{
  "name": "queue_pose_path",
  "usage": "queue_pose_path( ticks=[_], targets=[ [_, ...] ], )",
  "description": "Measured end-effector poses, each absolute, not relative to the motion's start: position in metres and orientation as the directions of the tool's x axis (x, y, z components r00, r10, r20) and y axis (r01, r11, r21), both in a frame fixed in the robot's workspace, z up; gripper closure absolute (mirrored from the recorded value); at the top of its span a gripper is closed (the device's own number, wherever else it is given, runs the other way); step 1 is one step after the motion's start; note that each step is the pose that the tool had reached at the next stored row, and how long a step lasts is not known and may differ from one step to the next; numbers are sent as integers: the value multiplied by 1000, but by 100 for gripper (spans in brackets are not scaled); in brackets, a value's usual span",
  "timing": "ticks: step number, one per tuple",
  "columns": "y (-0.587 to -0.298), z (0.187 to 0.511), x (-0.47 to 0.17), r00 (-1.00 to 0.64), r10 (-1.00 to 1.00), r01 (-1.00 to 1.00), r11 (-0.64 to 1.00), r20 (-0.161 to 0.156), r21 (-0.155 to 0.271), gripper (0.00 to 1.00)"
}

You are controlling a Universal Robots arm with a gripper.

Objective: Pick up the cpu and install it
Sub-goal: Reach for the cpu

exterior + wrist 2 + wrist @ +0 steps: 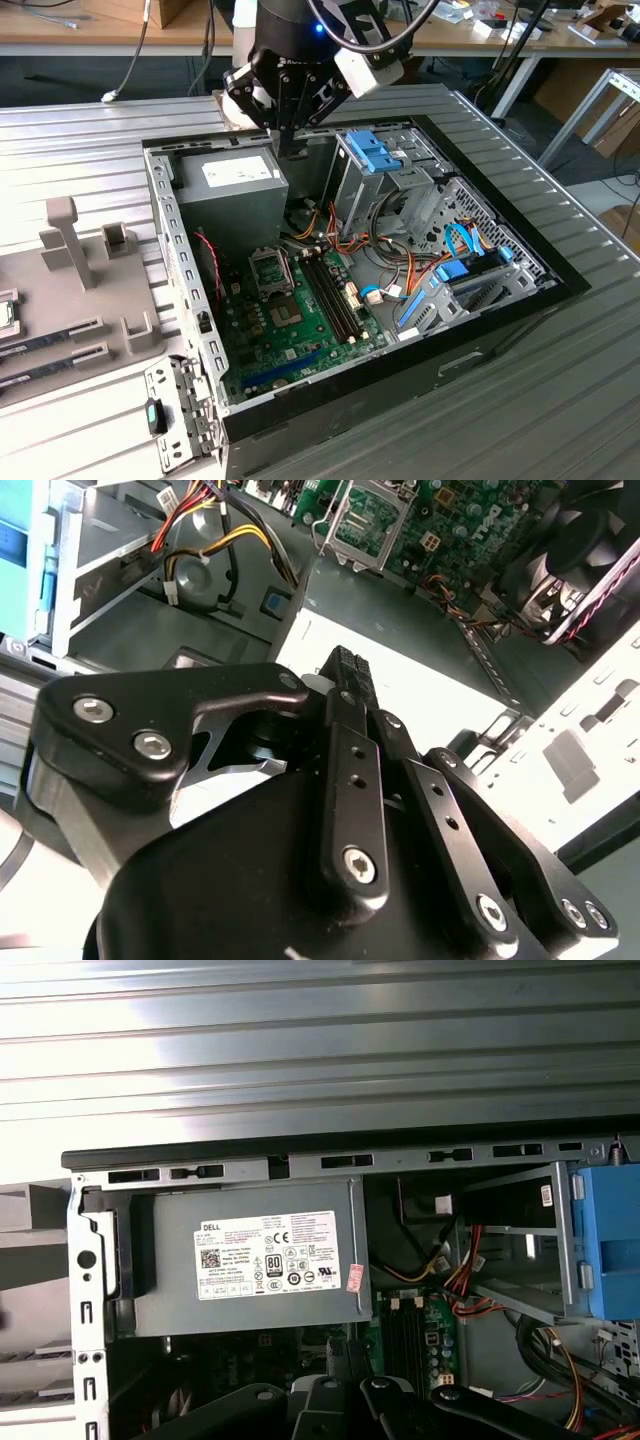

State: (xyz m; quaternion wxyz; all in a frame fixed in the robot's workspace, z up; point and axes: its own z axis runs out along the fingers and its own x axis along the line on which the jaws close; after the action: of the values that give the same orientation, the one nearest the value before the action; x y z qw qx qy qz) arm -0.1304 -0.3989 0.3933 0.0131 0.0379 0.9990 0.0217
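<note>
Ridged grey bench (pixel 560 400) carries an open computer case (pixel 480 345); over its power supply (pixel 235 185), at the far side, hangs the gripper (pixel 291 152), closed; the socket frame (pixel 270 268) lies just nearer, while the cpu (pixel 5 313) lies at the exterior view's left edge, well apart
</note>
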Motion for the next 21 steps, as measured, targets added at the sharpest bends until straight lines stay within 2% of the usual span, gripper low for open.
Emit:
queue_pose_path(
  ticks=[21],
  targets=[
    [-399,393,-135,-997,76,75,996,-24,44,89]
  ],
)
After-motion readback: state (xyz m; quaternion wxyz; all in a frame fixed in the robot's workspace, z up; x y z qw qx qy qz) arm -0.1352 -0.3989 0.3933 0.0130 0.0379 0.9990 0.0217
